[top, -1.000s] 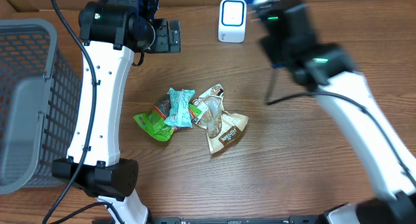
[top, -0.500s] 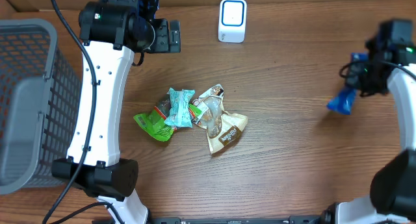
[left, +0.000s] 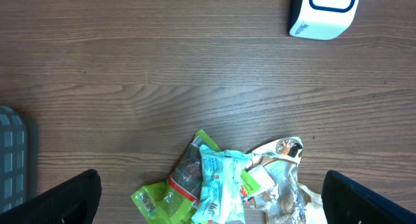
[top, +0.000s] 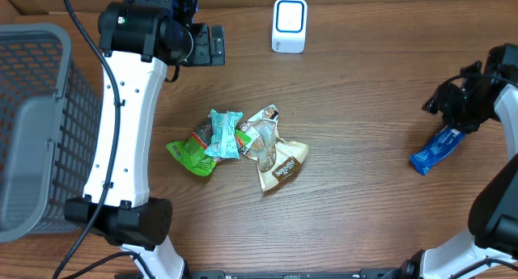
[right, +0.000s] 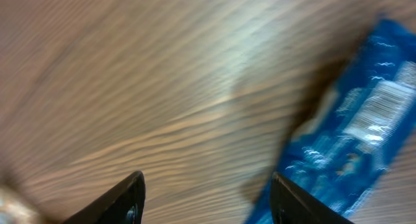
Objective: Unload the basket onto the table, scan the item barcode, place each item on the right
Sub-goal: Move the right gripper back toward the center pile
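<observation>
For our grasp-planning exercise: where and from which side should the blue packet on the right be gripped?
Grip the blue packet mid-length, across its narrow width, coming straight down: it lies flat on the table, long and slim, both long edges free.

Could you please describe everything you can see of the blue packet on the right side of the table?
The blue packet is a slim, glossy plastic wrapper with white markings and a white barcode panel facing up. It looks slightly crinkled and lies diagonally on the wooden table, well apart from the snack pile. The right pincer stands open just over its upper end without gripping it. Whether a finger brushes it cannot be told.
</observation>
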